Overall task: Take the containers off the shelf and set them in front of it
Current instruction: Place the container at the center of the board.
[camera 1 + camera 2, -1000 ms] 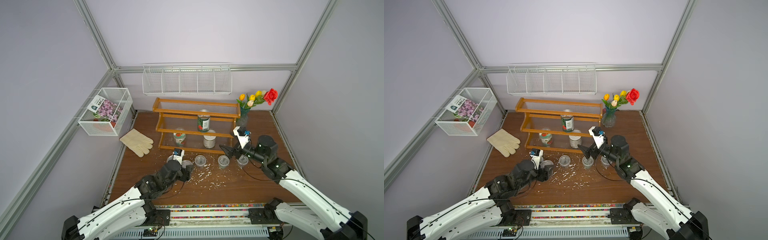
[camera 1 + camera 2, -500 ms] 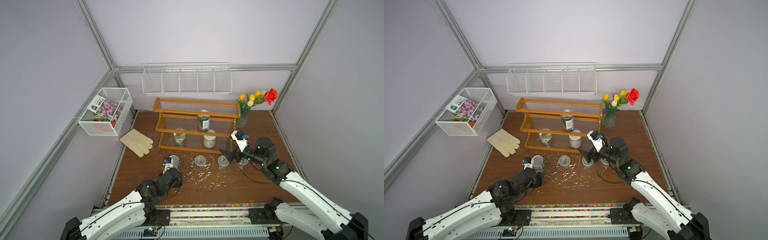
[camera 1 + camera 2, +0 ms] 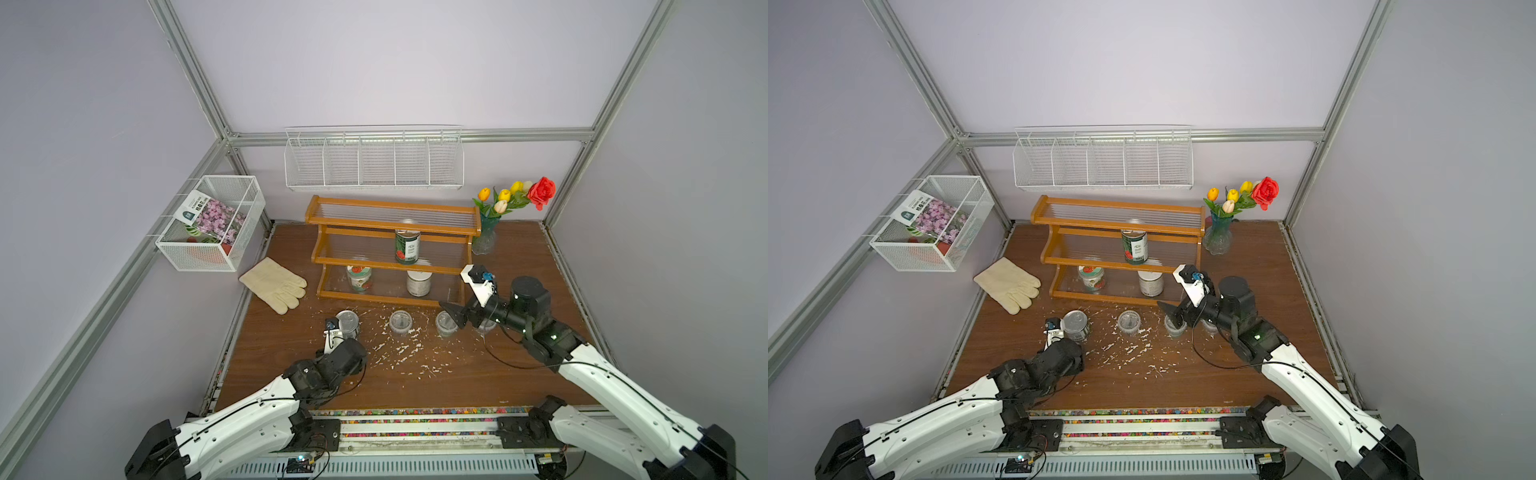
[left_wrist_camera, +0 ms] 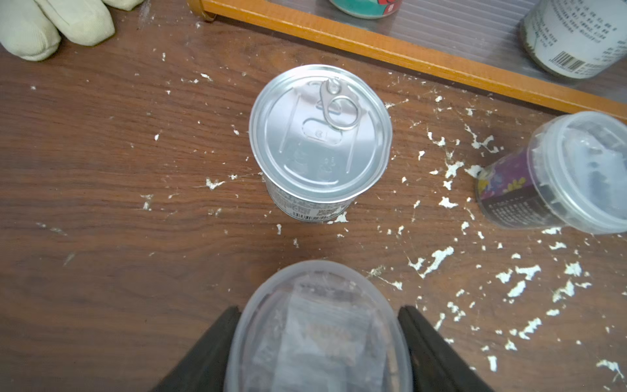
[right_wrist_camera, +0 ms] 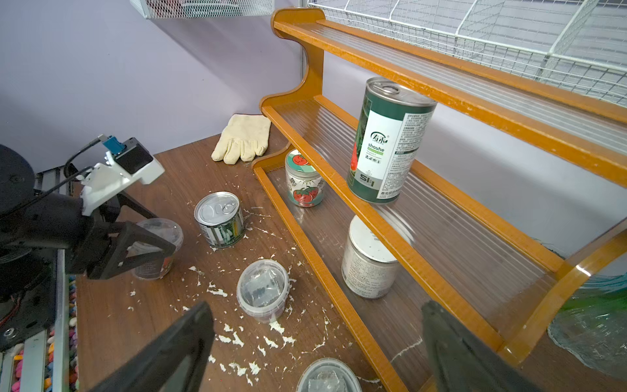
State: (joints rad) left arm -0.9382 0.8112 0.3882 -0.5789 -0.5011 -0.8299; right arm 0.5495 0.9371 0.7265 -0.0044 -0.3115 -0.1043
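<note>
A clear lidded plastic cup (image 4: 319, 336) is clamped in the left gripper (image 4: 317, 317), seemingly standing on the brown wooden table (image 4: 101, 169) just before a short silver pull-tab tin can (image 4: 319, 135). Both top views hide that grip beneath the left arm (image 3: 332, 365). The right gripper (image 5: 317, 310) hangs spread wide and empty above a second clear cup (image 5: 329, 376), facing the orange-brown three-tier shelf (image 5: 314, 61), which holds a tall green-labelled can (image 5: 390, 142), a strawberry-lidded jar (image 5: 303, 183) and a white-lidded jar (image 5: 369, 268). A cream glove (image 3: 274, 289) lies beside the shelf.

Two cans (image 3: 407, 247) (image 3: 348, 324), four cups (image 3: 401, 322) (image 3: 446, 323) (image 3: 486, 330) (image 4: 319, 332), two jars (image 3: 358, 279) (image 3: 417, 283)
</note>
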